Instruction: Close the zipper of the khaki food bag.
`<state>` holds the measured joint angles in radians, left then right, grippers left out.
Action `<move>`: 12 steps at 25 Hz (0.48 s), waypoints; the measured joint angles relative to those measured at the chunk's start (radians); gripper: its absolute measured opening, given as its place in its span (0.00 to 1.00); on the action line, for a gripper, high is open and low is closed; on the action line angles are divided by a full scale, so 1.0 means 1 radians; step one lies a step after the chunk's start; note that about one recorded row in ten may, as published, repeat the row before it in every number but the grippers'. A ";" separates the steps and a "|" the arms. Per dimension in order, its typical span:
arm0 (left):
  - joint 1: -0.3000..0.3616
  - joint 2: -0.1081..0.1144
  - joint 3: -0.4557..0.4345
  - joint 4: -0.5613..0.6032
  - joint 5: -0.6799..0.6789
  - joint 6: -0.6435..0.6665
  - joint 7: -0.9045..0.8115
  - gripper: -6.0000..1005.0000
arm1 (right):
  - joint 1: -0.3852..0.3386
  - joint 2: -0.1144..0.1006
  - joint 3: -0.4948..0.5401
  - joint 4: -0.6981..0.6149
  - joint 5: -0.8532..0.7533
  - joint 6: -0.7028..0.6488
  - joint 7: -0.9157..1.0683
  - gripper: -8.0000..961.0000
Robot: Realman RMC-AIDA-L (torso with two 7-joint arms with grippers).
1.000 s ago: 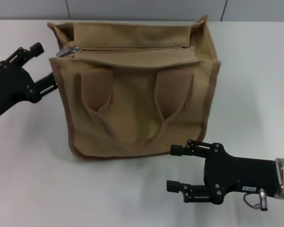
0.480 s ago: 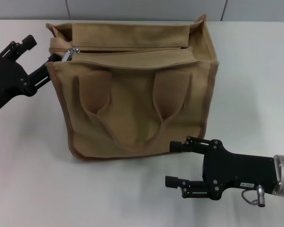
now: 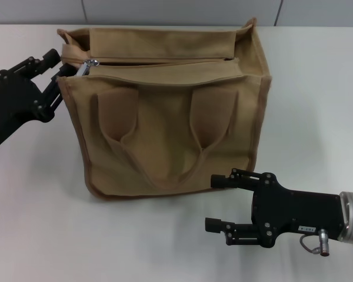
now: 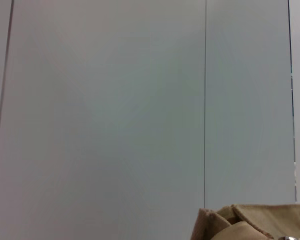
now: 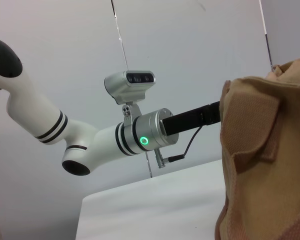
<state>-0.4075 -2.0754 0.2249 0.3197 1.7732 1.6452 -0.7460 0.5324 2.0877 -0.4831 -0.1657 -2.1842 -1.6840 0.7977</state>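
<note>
Head view: the bag stands on a white worktop before a grey wall. The left pincer, partly closed, has closed in on the zipper pull at the bag's left corner. The right pincer hangs wide, unchanged. Left wrist view: wall, bag corner.

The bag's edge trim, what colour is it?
A darker brown than the khaki food bag; the edge trim shows best in the head view.
</note>
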 joint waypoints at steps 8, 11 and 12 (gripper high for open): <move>0.002 0.000 0.000 -0.009 -0.003 0.017 0.001 0.30 | -0.008 0.000 0.001 0.008 0.032 -0.005 -0.024 0.83; 0.007 0.000 -0.001 -0.009 -0.003 0.046 0.001 0.16 | -0.018 0.000 0.003 0.023 0.061 -0.019 -0.063 0.83; 0.008 0.000 -0.001 -0.009 -0.003 0.055 -0.001 0.12 | -0.022 0.000 0.003 0.027 0.071 -0.024 -0.071 0.83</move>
<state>-0.3996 -2.0754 0.2240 0.3109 1.7700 1.6999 -0.7465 0.5107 2.0877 -0.4799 -0.1389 -2.1131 -1.7078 0.7265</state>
